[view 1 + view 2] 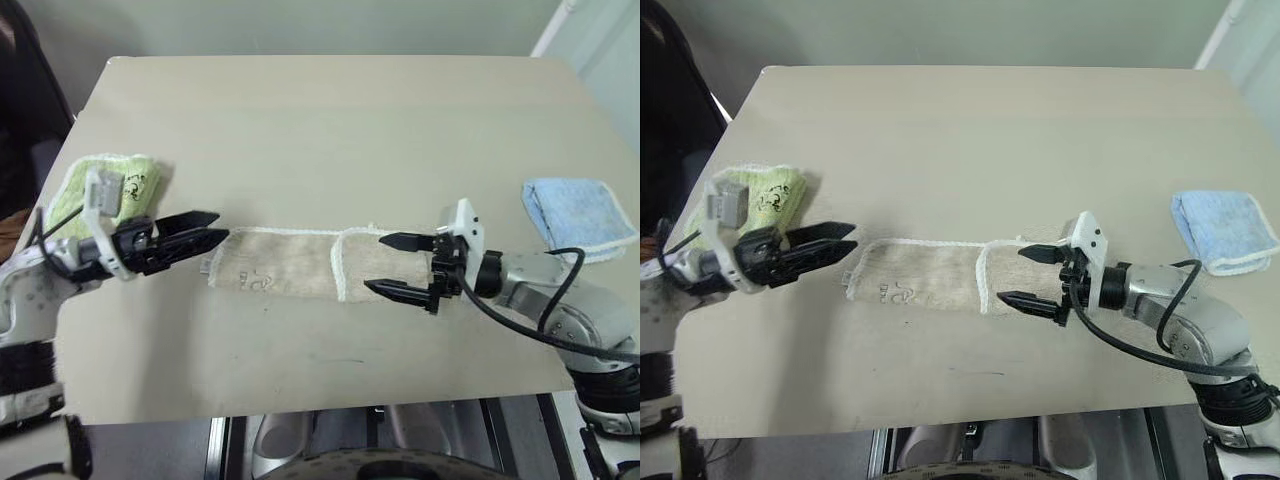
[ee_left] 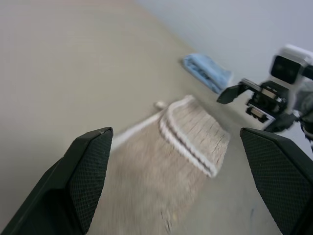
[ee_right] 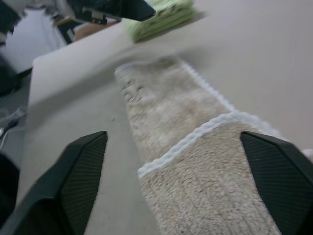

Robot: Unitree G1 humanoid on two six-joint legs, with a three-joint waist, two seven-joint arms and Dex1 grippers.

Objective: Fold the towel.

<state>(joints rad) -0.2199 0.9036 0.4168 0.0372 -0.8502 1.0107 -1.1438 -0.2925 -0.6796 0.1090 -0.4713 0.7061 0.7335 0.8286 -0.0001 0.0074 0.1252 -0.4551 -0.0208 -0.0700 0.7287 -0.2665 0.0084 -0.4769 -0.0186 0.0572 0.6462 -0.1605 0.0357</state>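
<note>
Towel [image 1: 290, 263] folded into a narrow strip on the table [image 1: 320, 130], left gripper [image 1: 205, 240] and right gripper [image 1: 392, 266] spread wide at its ends, holding nothing.

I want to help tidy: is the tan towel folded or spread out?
Folded: the beige terry-cloth towel lies as a narrow strip, one white-edged end lapped over itself.

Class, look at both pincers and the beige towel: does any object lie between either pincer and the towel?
Nothing visible does. The left pincer sits open just off one end of the towel, the right pincer open at its folded-over end. The green towel and the blue towel lie off to the sides.
</note>
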